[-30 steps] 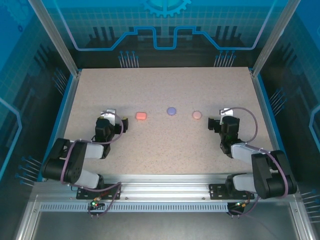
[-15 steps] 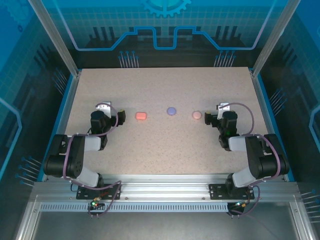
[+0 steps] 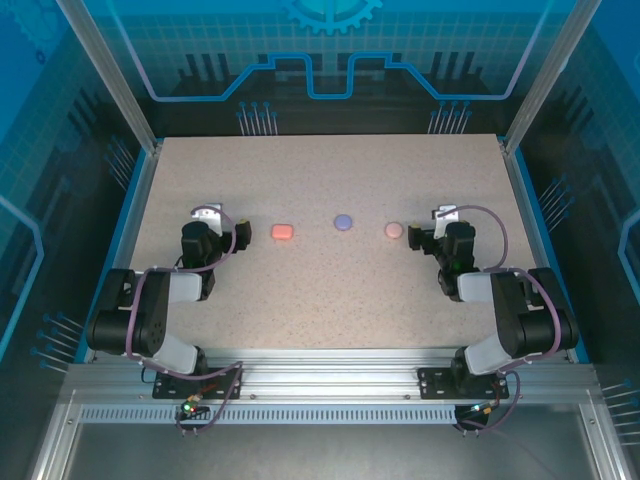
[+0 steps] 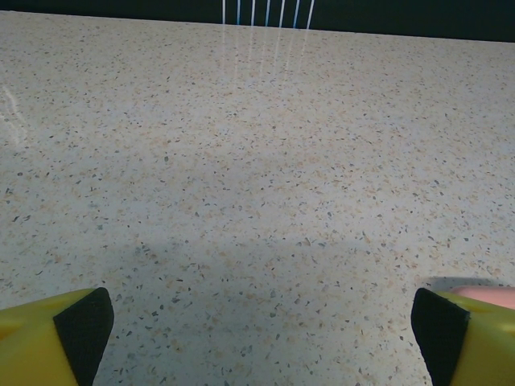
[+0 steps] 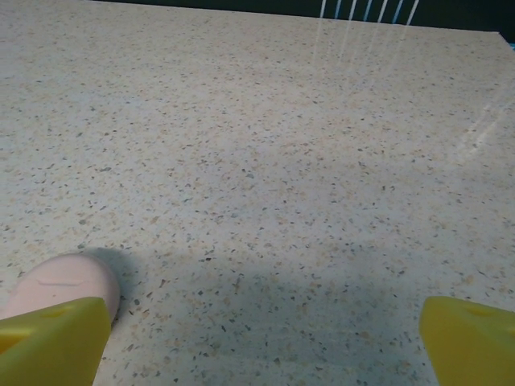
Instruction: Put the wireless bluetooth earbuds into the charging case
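Observation:
Three closed charging cases lie in a row mid-table: a coral-orange case [image 3: 283, 231], a purple case [image 3: 344, 222] and a pale pink case [image 3: 394, 230]. The earbuds are out of view. My left gripper [image 3: 207, 213] hovers above the table left of the coral case, open, with bare tabletop between its fingers [image 4: 261, 326]. A sliver of the coral case [image 4: 476, 294] peeks over its right finger. My right gripper [image 3: 445, 215] stands open just right of the pink case. The pink case [image 5: 60, 281] lies beside the left finger, outside the gap of the right gripper [image 5: 264, 342].
The speckled tabletop [image 3: 330, 290] is bordered by blue rails and aluminium posts. Dark enclosure walls stand behind the far edge [image 4: 257, 8]. Both arm bases are on the metal frame [image 3: 320, 385] at the near edge.
A second ago both wrists sat nearer the bases. The left one has since shifted away, the right one left toward the pink case. Nothing moved in the last half second.

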You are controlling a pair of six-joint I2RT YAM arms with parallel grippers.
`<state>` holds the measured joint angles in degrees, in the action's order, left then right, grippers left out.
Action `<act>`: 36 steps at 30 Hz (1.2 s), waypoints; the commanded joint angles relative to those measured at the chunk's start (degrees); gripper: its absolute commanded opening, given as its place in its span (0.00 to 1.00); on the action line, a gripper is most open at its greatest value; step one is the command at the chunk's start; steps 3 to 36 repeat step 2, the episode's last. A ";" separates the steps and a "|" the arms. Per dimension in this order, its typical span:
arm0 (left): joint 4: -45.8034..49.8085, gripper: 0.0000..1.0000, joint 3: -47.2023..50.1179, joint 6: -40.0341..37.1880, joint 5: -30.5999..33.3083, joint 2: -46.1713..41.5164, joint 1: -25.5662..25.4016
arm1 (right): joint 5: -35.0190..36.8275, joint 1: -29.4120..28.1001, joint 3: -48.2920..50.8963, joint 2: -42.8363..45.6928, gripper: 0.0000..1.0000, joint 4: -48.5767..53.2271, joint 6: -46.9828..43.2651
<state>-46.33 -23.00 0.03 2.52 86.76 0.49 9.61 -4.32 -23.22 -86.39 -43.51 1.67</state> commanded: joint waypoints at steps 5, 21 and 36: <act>0.20 0.99 -0.44 0.32 -0.35 0.35 -0.21 | -4.47 0.61 -1.37 0.02 1.00 -0.02 -1.84; 0.20 0.99 -0.44 0.32 -0.35 0.35 -0.21 | -4.47 0.61 -1.37 0.02 1.00 -0.02 -1.84; 0.20 0.99 -0.44 0.32 -0.35 0.35 -0.21 | -4.47 0.61 -1.37 0.02 1.00 -0.02 -1.84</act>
